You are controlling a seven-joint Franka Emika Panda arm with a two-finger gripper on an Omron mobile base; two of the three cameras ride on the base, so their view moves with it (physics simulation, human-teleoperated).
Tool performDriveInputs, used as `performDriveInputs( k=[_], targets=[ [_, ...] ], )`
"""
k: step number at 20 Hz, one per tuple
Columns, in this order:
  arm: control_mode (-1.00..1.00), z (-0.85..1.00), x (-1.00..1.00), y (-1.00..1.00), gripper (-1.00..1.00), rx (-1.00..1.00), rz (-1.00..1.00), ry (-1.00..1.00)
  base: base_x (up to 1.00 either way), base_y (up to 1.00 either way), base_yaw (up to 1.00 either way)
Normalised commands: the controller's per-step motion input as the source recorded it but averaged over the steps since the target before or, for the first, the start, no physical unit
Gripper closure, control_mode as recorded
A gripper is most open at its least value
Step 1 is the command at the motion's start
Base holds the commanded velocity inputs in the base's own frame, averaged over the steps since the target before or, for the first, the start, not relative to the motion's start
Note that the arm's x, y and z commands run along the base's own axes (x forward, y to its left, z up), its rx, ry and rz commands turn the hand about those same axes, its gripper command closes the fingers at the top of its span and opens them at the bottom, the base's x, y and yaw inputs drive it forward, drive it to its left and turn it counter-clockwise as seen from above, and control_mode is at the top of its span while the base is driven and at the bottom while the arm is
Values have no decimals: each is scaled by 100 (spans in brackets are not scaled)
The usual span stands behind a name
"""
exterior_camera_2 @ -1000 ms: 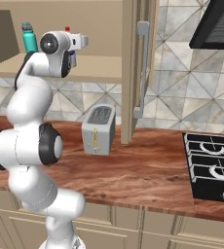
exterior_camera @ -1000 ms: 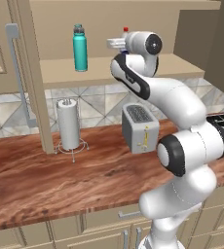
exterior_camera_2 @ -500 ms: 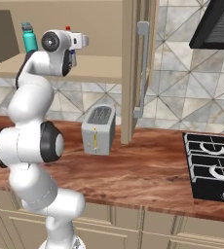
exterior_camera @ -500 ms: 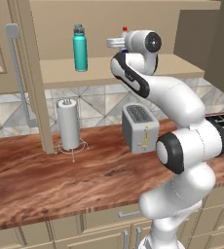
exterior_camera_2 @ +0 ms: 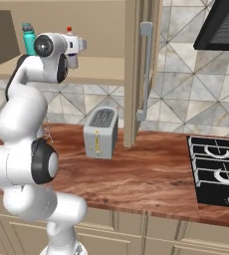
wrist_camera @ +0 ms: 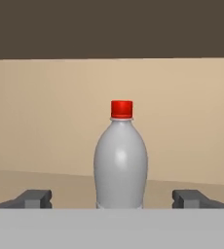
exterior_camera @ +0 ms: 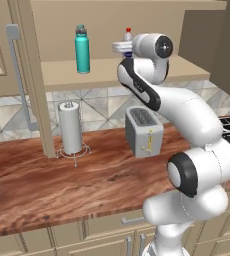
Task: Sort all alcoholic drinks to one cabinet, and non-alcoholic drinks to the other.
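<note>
Since a second ago the fingers (wrist_camera: 116, 199) have been spread wide and empty around the bottle (wrist_camera: 121, 160), a light, smooth, tippable thing best gripped mid-body.

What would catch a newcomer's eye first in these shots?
The white arm reaches up into the open wall cabinet, its fingers spread wide on either side of a small red-capped bottle standing upright on the shelf. A teal bottle stands on the same shelf, to its left in the left base view. Below, a toaster sits on the wooden counter.
</note>
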Motion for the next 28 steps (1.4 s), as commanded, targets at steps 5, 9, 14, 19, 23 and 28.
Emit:
performDriveInputs(
  k=[5, 9, 14, 19, 23, 28],
  targets=[
    [-100, 18, -91, -7, -100, 0, 0, -4, 0, 0, 0],
    [-100, 17, -100, -18, -100, 0, 0, -3, 0, 0, 0],
    [-100, 1, -100, -26, -100, 0, -4, 2, 0, 0, 0],
    [-100, 0, -100, -28, -100, 0, -8, 20, 0, 0, 0],
    [-100, 0, -100, -20, -100, 0, -13, 35, 0, 0, 0],
    [-100, -10, -96, -14, -100, 0, -13, 41, 0, 0, 0]
  ],
)
